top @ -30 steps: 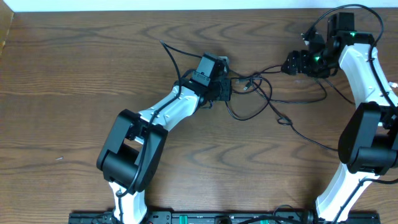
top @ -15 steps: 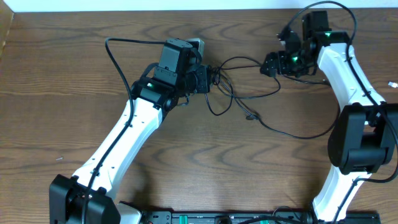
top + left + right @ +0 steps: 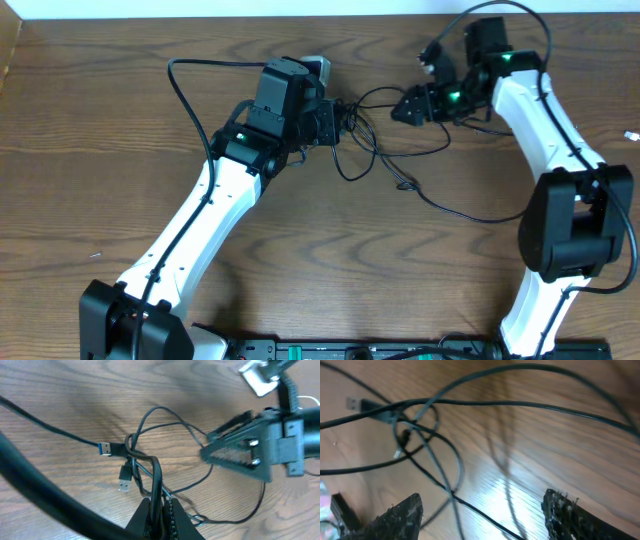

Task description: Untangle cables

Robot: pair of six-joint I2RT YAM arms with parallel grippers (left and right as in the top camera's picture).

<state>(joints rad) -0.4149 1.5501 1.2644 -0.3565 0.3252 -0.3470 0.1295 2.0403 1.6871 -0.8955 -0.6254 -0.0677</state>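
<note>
Change: against half a second before, the right gripper (image 3: pixel 402 108) has come left, closer to the tangle, while the left gripper (image 3: pixel 338 122) is almost in the same place. A full second before, the left gripper and the tangle were more to the right and nearer.
Left jaws: closed tight on one black strand of the cables (image 3: pixel 134 457), which rises from the knot into them.
Right jaws: wide open and holding nothing; some strands pass below the gap.
Cables: a dark knot hanging above the surface (image 3: pixel 100 120) between the two grippers, in the far middle. One long loop runs near and right, toward the right arm (image 3: pixel 545 110).
Plugs: a blue-tipped plug (image 3: pixel 106 449) and a second plug (image 3: pixel 125 480) hang just beside the knot.
Edges: the far edge of the surface is close behind both grippers.
Open room: broad bare wood lies on the near side between the two arms, and also on the far left.
</note>
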